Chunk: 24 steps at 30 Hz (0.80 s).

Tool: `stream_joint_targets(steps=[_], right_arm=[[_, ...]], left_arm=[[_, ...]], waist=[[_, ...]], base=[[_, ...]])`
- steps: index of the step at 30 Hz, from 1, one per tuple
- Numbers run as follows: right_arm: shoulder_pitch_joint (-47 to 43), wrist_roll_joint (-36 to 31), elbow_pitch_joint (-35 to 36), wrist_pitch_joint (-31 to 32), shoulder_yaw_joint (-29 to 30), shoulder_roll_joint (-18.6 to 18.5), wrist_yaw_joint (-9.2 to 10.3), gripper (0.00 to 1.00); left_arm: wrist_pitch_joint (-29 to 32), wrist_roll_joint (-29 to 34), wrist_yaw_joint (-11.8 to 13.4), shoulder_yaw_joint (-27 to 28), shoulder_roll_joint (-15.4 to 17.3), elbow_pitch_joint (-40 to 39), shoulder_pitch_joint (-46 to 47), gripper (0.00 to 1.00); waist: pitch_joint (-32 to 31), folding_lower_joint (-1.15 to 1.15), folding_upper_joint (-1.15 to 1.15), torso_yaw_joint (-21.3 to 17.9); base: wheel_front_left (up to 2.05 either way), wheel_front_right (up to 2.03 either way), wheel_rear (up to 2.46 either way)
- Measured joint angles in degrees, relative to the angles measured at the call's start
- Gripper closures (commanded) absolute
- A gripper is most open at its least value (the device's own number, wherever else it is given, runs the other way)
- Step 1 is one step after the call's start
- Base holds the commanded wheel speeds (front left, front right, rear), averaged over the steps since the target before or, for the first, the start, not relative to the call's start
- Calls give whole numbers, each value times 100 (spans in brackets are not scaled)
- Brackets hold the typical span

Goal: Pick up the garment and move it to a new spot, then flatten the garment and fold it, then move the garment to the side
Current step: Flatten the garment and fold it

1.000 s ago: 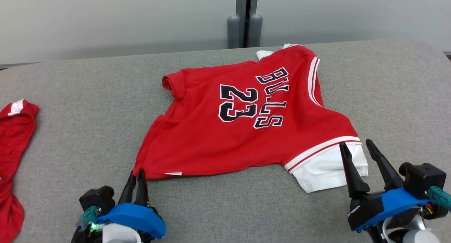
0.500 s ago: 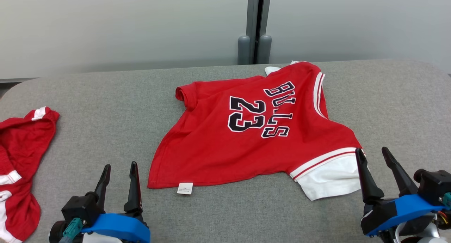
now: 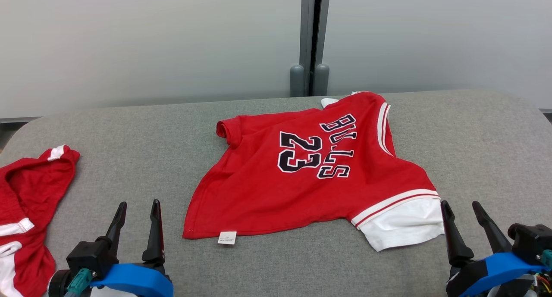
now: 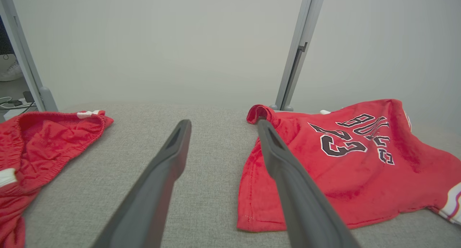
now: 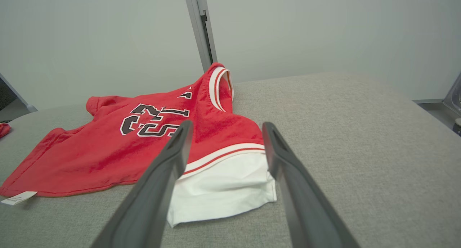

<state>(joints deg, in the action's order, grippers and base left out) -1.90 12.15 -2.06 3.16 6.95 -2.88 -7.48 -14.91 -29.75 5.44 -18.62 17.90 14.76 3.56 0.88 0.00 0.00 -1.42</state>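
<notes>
The garment [image 3: 276, 189] is a red jersey printed with "BULLS 23" and a white sleeve, lying mostly spread on the grey padded table [image 3: 129, 129]; it also shows in the left wrist view [image 4: 342, 168] and the right wrist view [image 5: 115, 147]. A small white tag [image 3: 227, 237] sticks out at its near hem. My left gripper [image 3: 137, 211] stands open just left of the garment's near corner, touching nothing. At the white sleeve's right edge my right gripper [image 3: 461, 211] is open too, with nothing between its fingers.
A second red garment with white trim [image 3: 26, 193] lies crumpled at the table's left edge, also seen as a red heap [image 4: 47, 136] in the left wrist view. A grey post [image 3: 309, 38] and pale wall stand behind the table.
My left gripper has let go of the garment's near left corner, opened and drawn back to the left. The head camera has tilted, shifting the whole picture down.
</notes>
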Motion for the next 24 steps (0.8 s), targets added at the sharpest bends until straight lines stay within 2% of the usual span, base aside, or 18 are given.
stream_joint_targets(steps=[10,17,24], right_arm=[[-9,10,-63,-30,-54,0,0,0],[4,22,-105,-68,-89,0,0,0],[116,56,-138,-87,-192,0,0,0]], left_arm=[[135,-43,29,-34,33,-11,-46,0],[438,36,54,-213,100,43,34,0],[787,57,-162,-527,-20,676,419,0]], waist=[[23,0,0,-64],[117,0,0,-73],[294,0,0,-132]], base=[[0,0,0],[0,0,0],[0,0,0]])
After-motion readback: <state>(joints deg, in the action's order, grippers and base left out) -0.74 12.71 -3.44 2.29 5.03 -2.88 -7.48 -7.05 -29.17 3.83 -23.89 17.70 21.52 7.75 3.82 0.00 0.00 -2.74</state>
